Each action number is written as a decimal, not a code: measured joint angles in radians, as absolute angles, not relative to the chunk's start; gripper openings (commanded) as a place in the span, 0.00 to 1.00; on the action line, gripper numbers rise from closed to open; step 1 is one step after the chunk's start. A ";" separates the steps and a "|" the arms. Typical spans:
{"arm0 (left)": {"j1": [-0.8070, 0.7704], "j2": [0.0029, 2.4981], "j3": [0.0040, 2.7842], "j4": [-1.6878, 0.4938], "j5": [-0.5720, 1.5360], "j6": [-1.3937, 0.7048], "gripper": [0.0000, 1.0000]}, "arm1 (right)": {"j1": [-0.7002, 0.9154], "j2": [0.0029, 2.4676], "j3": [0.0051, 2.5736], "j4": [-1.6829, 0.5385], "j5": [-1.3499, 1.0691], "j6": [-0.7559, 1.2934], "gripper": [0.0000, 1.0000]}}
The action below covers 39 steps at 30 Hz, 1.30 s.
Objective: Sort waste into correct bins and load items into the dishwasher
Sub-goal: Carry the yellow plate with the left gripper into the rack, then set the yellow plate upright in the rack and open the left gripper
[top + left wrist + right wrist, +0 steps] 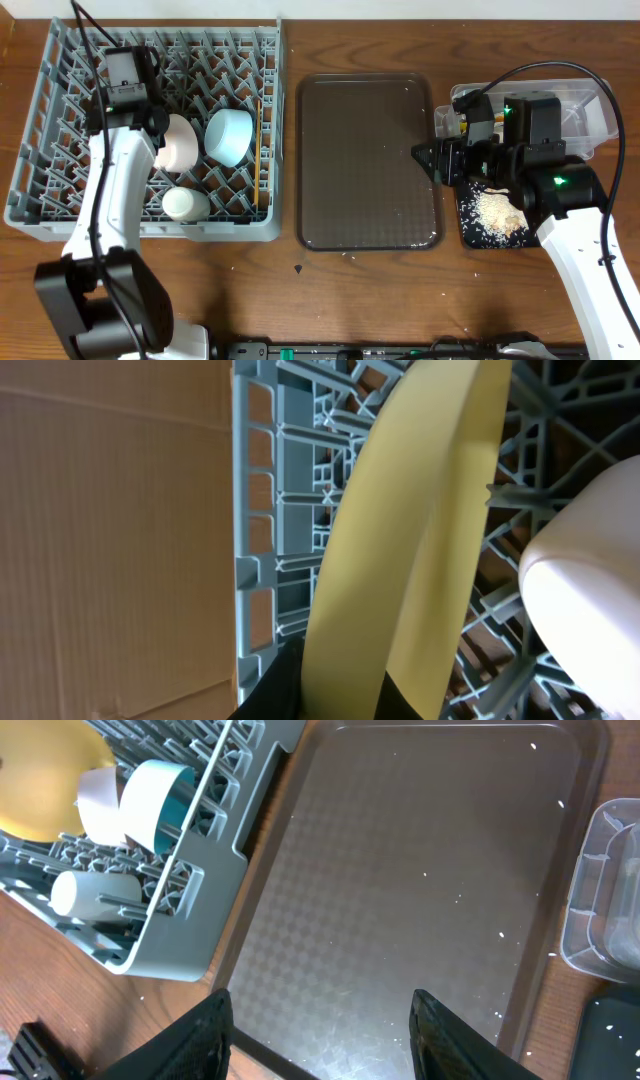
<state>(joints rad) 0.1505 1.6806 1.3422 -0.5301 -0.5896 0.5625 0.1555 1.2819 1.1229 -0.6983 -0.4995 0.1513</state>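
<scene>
1. Yellow plate [400, 560] stands on edge inside the grey dish rack [60, 60], close to one lattice wall.
2. The left gripper [335, 695] pinches the plate's rim, with a dark finger [270, 685] pressed against each face.
3. Just beside the plate, the white bowl [180, 142] lies tipped on its side among the pegs, and the light blue bowl [230, 135] is tipped the same way next to it.
4. The small pale cup [186, 204] lies on its side nearer the rack's front edge. The wooden chopsticks [262, 150] run along the rack's right side.
5. The right gripper [320, 1030] hovers over the right edge of the dark brown serving tray [365, 160], its fingers partly open and holding nothing.
6. A few white specks dot that tray's surface.
7. The black tray [468, 235] lies under the right arm and carries a heap of whitish rice scraps [497, 212].
8. The clear tub [580, 110] sits just beyond the black tray, partly hidden by the arm.
</scene>
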 measured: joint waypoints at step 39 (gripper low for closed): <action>-0.016 1.050 1.345 -1.015 0.281 0.019 0.95 | 0.189 0.894 1.129 -0.775 -0.473 0.194 0.99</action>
<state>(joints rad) -0.0162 1.0504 1.3449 -1.0145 0.2810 0.0189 0.1894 0.8944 1.1290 -0.7746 -0.4732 0.1936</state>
